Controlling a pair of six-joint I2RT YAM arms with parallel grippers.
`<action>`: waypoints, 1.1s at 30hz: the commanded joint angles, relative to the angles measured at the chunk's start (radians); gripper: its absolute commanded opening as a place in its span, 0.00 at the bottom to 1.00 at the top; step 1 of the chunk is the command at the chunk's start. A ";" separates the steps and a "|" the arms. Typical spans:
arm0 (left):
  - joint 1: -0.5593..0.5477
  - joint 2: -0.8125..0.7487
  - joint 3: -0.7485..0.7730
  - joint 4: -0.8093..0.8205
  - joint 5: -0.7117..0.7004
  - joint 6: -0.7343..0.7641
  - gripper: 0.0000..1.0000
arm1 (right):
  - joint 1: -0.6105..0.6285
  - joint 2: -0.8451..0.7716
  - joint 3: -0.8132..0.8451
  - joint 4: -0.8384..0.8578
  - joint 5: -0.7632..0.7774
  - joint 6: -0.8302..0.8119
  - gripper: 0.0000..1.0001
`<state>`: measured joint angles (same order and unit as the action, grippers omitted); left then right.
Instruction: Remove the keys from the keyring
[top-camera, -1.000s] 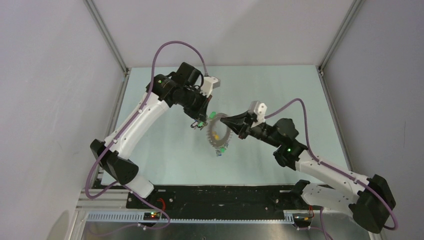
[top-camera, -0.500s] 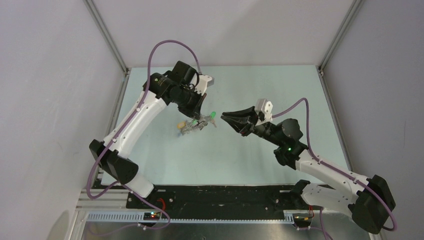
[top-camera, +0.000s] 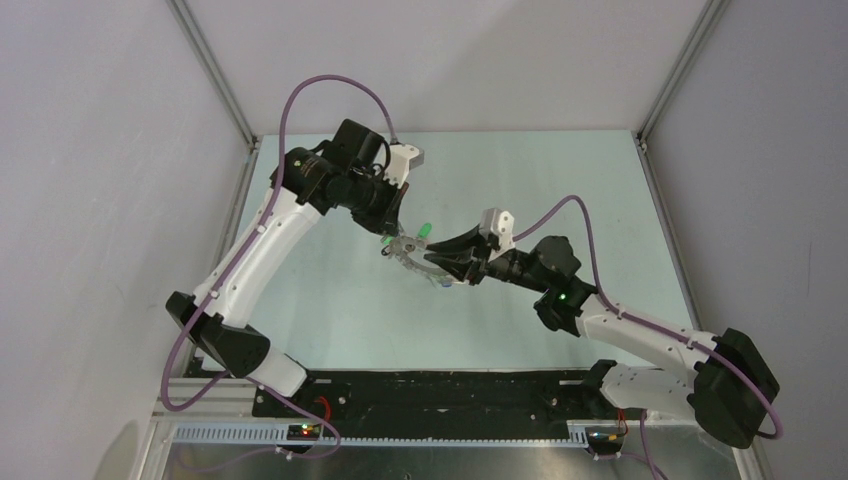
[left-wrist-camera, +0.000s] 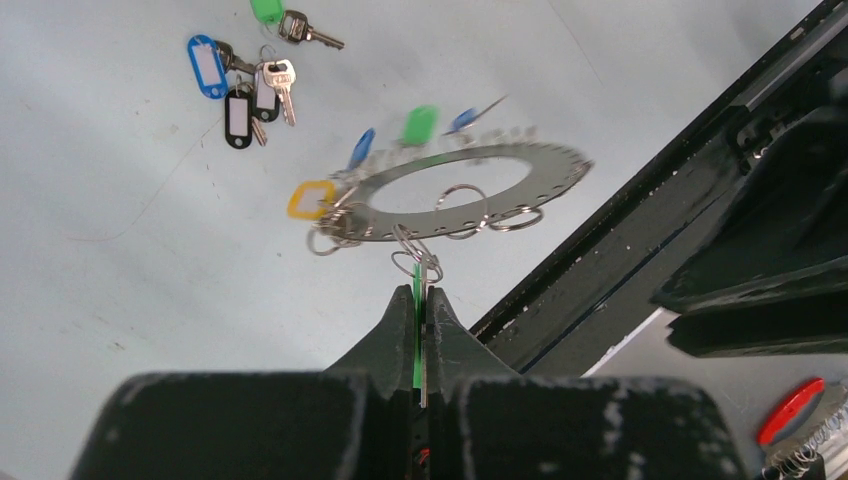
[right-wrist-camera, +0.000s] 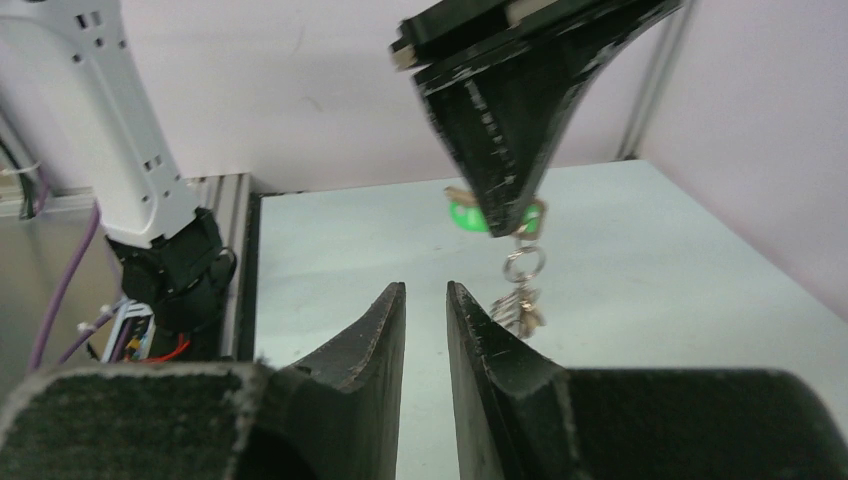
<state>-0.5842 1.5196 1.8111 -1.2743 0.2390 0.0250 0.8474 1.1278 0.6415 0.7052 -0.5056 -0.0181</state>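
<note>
Left gripper (left-wrist-camera: 419, 292) is pinching a green-tagged key (right-wrist-camera: 463, 216), keyring (left-wrist-camera: 560, 168) dangling; right gripper (right-wrist-camera: 425, 300) is gaping narrowly, empty. Left wrist alone is showing loose keys (left-wrist-camera: 255, 85).

Pale lilac walls (top-camera: 90, 200) and aluminium posts (top-camera: 214, 75) enclose a pale green tabletop (top-camera: 600, 165).

Right hand (right-wrist-camera: 426, 300) let go of the keyring (left-wrist-camera: 555, 175), returned close to it, fingers (right-wrist-camera: 385, 325) parted

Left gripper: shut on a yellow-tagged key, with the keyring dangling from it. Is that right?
No. The left wrist view shows the left gripper shut on a green-tagged key, not yellow; the keyring does dangle from it.
</note>
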 joint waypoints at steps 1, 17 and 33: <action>-0.008 -0.044 0.053 0.019 0.007 -0.017 0.00 | 0.021 0.029 0.029 0.003 -0.025 -0.043 0.26; -0.014 -0.058 0.068 0.018 0.006 -0.017 0.00 | 0.048 0.145 0.104 -0.090 0.008 -0.050 0.23; -0.029 -0.077 0.063 0.018 0.014 -0.045 0.00 | -0.032 0.195 0.173 -0.098 0.103 -0.052 0.31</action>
<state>-0.6067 1.4868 1.8290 -1.2816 0.2386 -0.0006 0.8082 1.3258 0.7666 0.5564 -0.3969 -0.0532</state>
